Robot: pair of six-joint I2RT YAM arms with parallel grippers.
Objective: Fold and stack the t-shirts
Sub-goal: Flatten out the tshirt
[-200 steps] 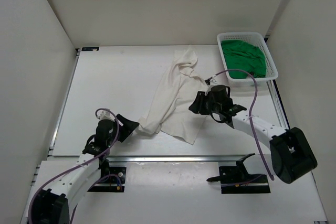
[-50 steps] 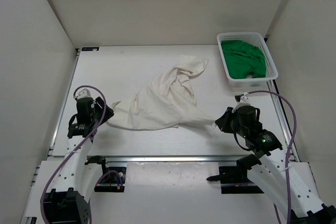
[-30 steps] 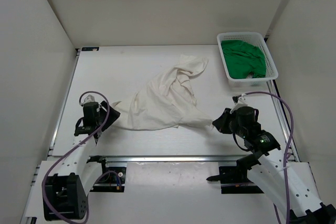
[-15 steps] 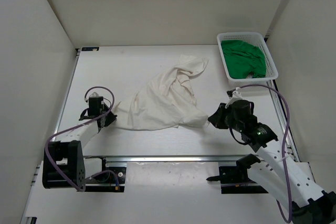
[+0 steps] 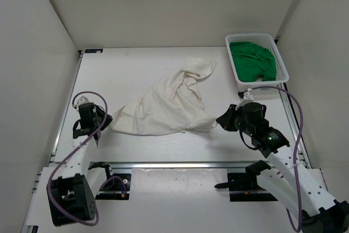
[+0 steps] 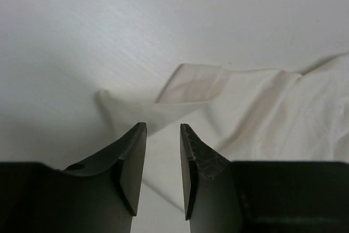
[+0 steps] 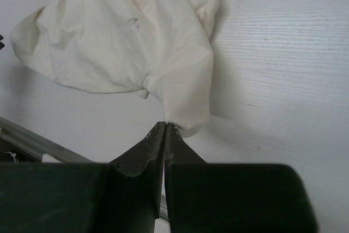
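A crumpled white t-shirt (image 5: 163, 105) lies across the middle of the table. My right gripper (image 5: 221, 121) is shut on the shirt's right corner, and the right wrist view shows cloth (image 7: 136, 31) pinched between the tips of the right gripper (image 7: 164, 125). My left gripper (image 5: 102, 121) sits just left of the shirt's left corner. In the left wrist view the left gripper (image 6: 163, 129) is open with a narrow gap, and the shirt's folded corner (image 6: 191, 88) lies flat just past the tips, not pinched. A green t-shirt (image 5: 251, 61) is bunched in the basket. No red t-shirt shows clearly.
The white mesh basket (image 5: 282, 64) stands at the back right corner of the table. An aluminium rail (image 5: 180, 163) runs along the near edge in front of both arm bases. White walls close in the table on the left, back and right.
My left gripper has partly closed and backed off to the left. The corner now lies stretched further left. The right gripper still holds its corner, slightly shifted.
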